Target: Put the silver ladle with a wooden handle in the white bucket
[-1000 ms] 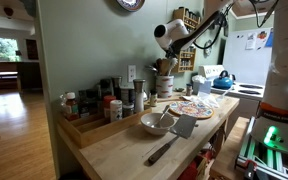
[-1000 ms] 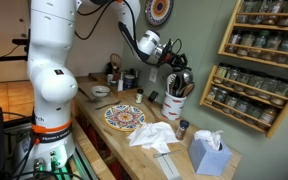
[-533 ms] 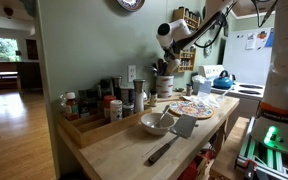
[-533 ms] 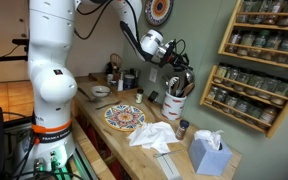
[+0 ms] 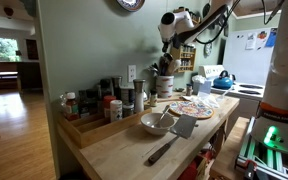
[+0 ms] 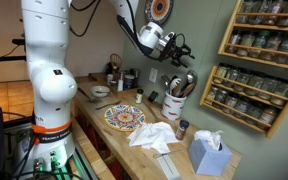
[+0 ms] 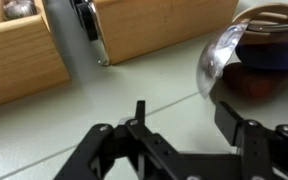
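Observation:
The white bucket (image 5: 165, 86) (image 6: 176, 104) stands at the back of the wooden counter with utensils sticking out of its top. Among them is the silver ladle with a wooden handle (image 6: 182, 84); its round shiny cup (image 7: 217, 60) fills the right of the wrist view, just beyond my fingertips. My gripper (image 5: 174, 24) (image 6: 176, 47) (image 7: 184, 115) hangs above the bucket, apart from it. Its jaws are open with only bare wall showing between them. The ladle's handle is hidden inside the bucket.
A wide white bowl (image 5: 156, 123) and a flat spatula (image 5: 174, 138) lie near the counter's front. A patterned plate (image 5: 189, 109) (image 6: 124, 117), a crumpled cloth (image 6: 154, 135) and a tissue box (image 6: 210, 153) sit nearby. Spice jars (image 5: 99, 103) fill a wooden tray; wall racks (image 6: 254, 60) hang beside the bucket.
My gripper was down at the bucket's top, shut on the ladle. It has opened, left the ladle in the bucket and risen clear above it.

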You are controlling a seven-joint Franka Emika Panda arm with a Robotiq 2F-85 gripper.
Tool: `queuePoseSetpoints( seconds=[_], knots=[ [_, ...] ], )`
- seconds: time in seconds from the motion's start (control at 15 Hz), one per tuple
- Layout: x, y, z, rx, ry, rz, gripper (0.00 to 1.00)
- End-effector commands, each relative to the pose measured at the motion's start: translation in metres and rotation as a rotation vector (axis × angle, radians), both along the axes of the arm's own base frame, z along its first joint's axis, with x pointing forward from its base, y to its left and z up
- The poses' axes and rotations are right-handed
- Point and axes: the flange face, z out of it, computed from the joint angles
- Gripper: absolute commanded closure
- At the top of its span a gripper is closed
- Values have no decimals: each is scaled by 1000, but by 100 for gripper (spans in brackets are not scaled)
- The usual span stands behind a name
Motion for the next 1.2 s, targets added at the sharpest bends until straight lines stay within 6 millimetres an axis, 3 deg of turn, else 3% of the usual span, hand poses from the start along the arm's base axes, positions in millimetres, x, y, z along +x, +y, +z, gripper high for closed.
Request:
queuePoseSetpoints(
  seconds=[0.0, 0.6, 0.8, 1.13],
  knots=[
    [-33, 1, 18, 89, 38, -32, 0],
    [-109, 20, 41, 426, 370, -52, 0],
    [-133, 25, 37, 582, 457, -85, 0],
    [-160, 37, 8, 870, 453, -193, 0]
  ],
)
